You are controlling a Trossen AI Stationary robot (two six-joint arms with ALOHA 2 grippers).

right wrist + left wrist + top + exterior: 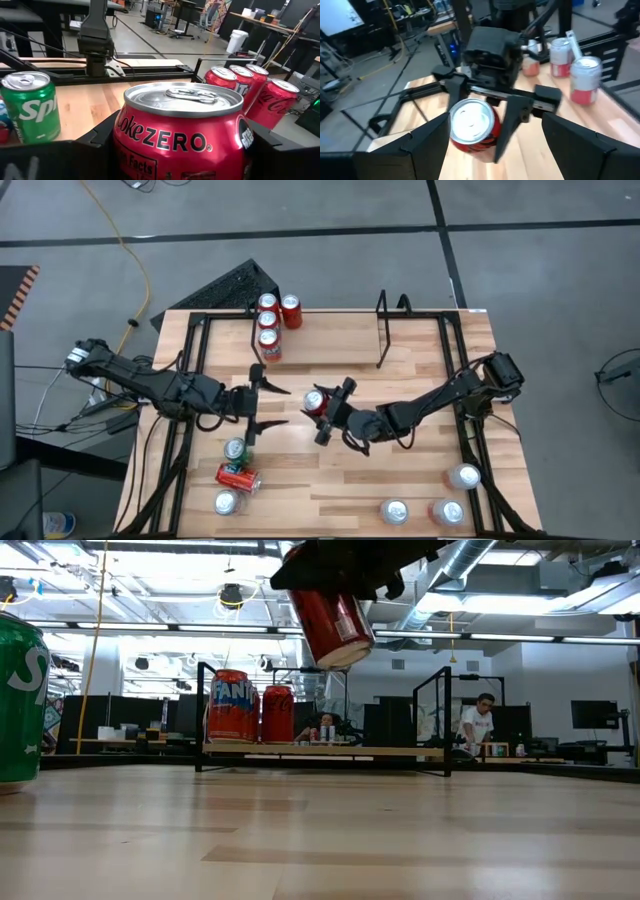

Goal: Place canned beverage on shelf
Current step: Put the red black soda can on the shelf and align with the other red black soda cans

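Note:
A red Coke Zero can hangs above the middle of the table with my right gripper shut on it; the low view shows this can well above the wood. My left gripper stands open just to the can's left, fingers pointing at it and apart from it. The shelf, a low black rod rack at the table's far edge, carries several upright cans at its left end, seen also as an orange can and a red can. My right gripper pinches the can's side wall between its two fingers, one on each side of the body below the rim. The fingers come about level from the table's right. The can is lifted clear and tilted, its top leaning toward my left gripper.
Near the left front stand a green can and a silver-topped can, with a red can lying on its side between them. Three more cans stand at the right front. Black rails edge the table. A person sits in the room beyond.

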